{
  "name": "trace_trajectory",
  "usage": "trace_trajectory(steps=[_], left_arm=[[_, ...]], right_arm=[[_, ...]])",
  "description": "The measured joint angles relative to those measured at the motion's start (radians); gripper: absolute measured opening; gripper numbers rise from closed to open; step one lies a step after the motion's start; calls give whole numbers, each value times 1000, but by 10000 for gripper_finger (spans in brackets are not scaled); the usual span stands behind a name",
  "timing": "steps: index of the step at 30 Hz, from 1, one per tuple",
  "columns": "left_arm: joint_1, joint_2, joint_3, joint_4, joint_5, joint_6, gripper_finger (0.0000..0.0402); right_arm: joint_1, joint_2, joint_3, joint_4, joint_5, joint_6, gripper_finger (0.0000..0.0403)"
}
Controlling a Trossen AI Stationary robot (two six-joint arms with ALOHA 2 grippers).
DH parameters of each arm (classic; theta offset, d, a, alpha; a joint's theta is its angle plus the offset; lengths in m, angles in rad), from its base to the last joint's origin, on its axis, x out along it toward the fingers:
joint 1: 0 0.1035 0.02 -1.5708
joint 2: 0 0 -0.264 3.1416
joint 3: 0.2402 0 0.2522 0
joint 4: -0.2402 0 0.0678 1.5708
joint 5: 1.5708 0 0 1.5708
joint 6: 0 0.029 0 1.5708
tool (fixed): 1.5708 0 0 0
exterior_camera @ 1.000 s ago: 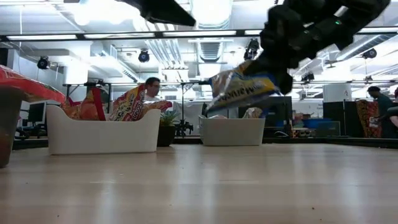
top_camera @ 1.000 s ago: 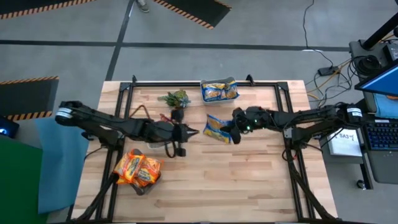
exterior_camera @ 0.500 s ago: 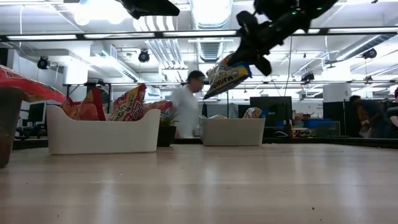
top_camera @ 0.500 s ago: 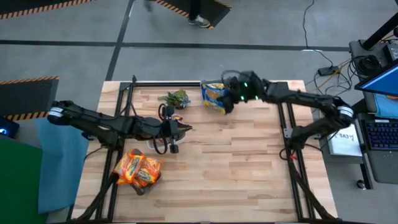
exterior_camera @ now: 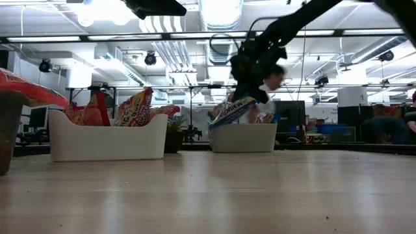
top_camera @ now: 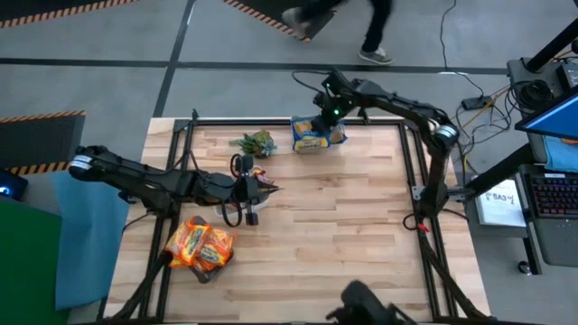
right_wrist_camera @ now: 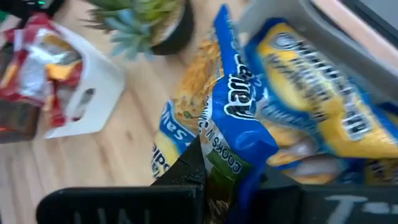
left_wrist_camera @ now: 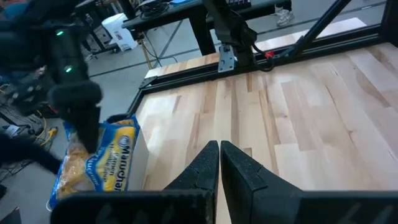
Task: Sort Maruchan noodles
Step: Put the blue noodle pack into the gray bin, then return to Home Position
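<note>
The right end effector reaches over the far edge of the wooden counter, clenched on a blue-yellow Maruchan packet that hangs tilted at the rim of the far tub. From its own wrist camera the packet is pinched at one end between the dark fingers, with more blue-yellow packets lying in the tub just behind it. From above, that tub sits at the counter's far edge with its yellow and blue contents showing.

The left end effector hovers over the middle-left of the counter, its fingers pressed together and holding nothing (the wrist view shows them touching along their length). Just beside it sits a small green plant, between the two arms.

At the near left corner a second tub holds orange-red packets; the low view shows a white tub with red and orange packets standing up out of it.

A person walks on the floor beyond the counter's far edge.
</note>
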Motion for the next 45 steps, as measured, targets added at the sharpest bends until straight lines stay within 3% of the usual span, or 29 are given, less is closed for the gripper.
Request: trace_trajectory(steps=[7, 12, 20, 25, 29, 34, 41, 45], left_arm=[[0, 0, 0, -17, 0, 0, 0], [-2, 0, 0, -34, 0, 0, 0], [-15, -3, 0, -41, 0, -11, 0], [-43, -46, 0, -45, -18, -21, 0], [-70, -92, -7, -52, -45, -37, 0], [-97, -136, -36, -57, -73, -37, 0], [-100, -161, -55, -55, -89, -45, 0], [-100, -162, -55, -56, -88, -45, 0]], right_arm=[[-59, 147, 187, -130, 0, -56, 19], [-74, 204, 277, -185, 31, -56, 41], [-72, 224, 388, -312, 288, -93, 103], [-73, 177, 406, -335, 327, -75, 125], [-51, 129, 384, -246, 331, -46, 119], [6, 76, 306, -25, 383, -19, 84], [98, 63, 83, 398, 649, -34, 20], [138, 65, -110, 694, 796, -43, 10]])
